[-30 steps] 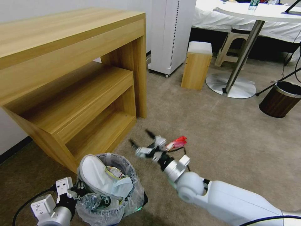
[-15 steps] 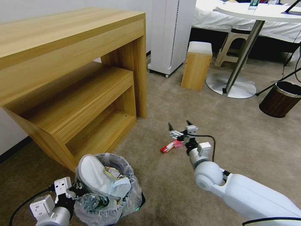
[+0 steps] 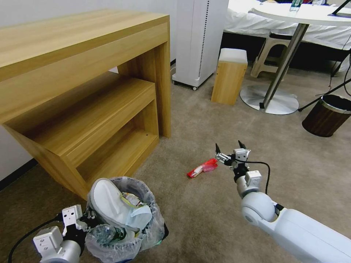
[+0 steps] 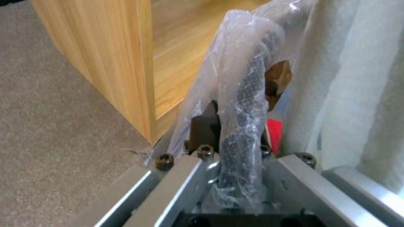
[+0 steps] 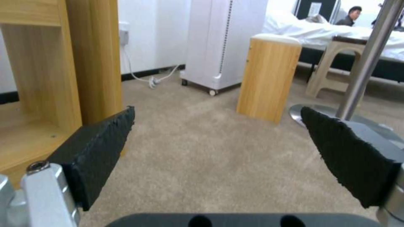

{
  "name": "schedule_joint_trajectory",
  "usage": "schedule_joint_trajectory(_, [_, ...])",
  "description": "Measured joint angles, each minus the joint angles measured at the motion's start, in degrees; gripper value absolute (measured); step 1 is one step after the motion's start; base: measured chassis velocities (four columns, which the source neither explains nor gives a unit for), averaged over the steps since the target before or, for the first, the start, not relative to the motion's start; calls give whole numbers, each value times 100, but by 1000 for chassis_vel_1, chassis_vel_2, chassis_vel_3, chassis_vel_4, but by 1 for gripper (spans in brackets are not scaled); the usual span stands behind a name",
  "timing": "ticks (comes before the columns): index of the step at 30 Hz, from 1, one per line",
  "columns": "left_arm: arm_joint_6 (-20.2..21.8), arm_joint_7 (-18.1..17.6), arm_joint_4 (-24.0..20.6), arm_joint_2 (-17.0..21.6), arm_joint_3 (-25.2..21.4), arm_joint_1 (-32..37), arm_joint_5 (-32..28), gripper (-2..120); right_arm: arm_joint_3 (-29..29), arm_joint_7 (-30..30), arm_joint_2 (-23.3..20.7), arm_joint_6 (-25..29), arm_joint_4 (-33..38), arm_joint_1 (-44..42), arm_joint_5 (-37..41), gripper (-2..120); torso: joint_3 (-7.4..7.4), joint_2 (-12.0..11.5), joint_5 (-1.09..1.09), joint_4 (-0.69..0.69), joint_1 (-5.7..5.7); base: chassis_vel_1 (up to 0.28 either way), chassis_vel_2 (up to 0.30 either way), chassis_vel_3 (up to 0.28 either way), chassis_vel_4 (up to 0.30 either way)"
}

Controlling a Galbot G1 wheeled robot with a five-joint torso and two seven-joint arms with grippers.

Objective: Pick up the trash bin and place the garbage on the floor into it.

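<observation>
This looks like a hotel-style bedroom. A bed with white bedding [image 3: 256,22] stands along the far wall, and beige-tan short-pile carpet [image 3: 226,120] covers the floor from wall to wall. A light wooden desk with an open lower shelf [image 3: 84,84] stands against the white wall, near a tall white floor-standing appliance on castors [image 3: 199,40]. A round white table on a metal pedestal [image 3: 292,22], a small wooden stool with a white top [image 3: 229,75] and a brown wood-pattern cylinder bin with a metallic rim [image 3: 326,115] furnish the rest.
</observation>
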Motion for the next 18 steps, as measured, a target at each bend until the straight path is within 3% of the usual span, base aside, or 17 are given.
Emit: schedule_joint_trajectory(18, [8,-5,-147,-99,-30,105,85,1,339,-201,11,284,-34,-377,-351,100,0,0,0,1,0,-3,-2,-3,-3])
